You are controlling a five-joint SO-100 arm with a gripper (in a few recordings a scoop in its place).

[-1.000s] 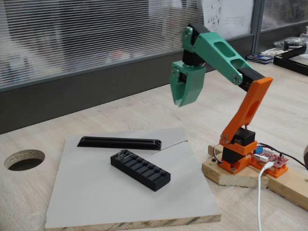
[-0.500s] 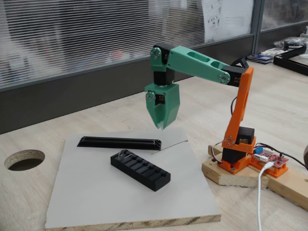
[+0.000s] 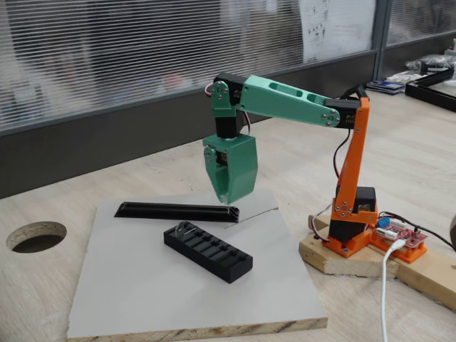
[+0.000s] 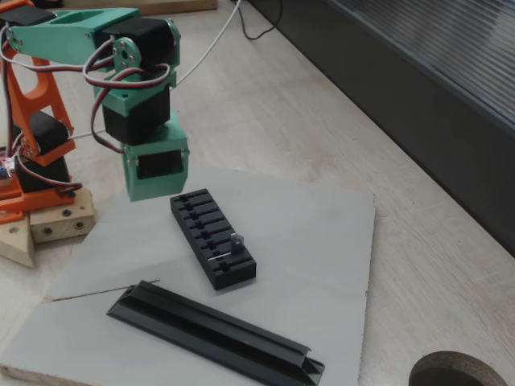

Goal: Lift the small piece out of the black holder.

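The black holder (image 3: pixel 208 251) (image 4: pixel 212 237) lies at an angle on a grey board, its row of slots facing up. The small piece (image 3: pixel 184 228) (image 4: pixel 236 240), a tiny silvery bit, stands up from a slot near one end of the holder. In both fixed views my green gripper (image 3: pixel 229 194) (image 4: pixel 153 191) hangs pointing down, well above the board. It is beside the holder's other end, apart from the piece. Its fingers look pressed together with nothing between them.
A long thin black rail (image 3: pixel 178 211) (image 4: pixel 213 331) lies on the grey board (image 3: pixel 142 299) next to the holder. The arm's orange base (image 3: pixel 349 228) stands on a wooden block beside the board. A round hole (image 3: pixel 35 236) is cut in the wooden table.
The arm has stretched out and dropped over the last second. The gripper went from high near the base to low over the board's back edge, closer to the holder.
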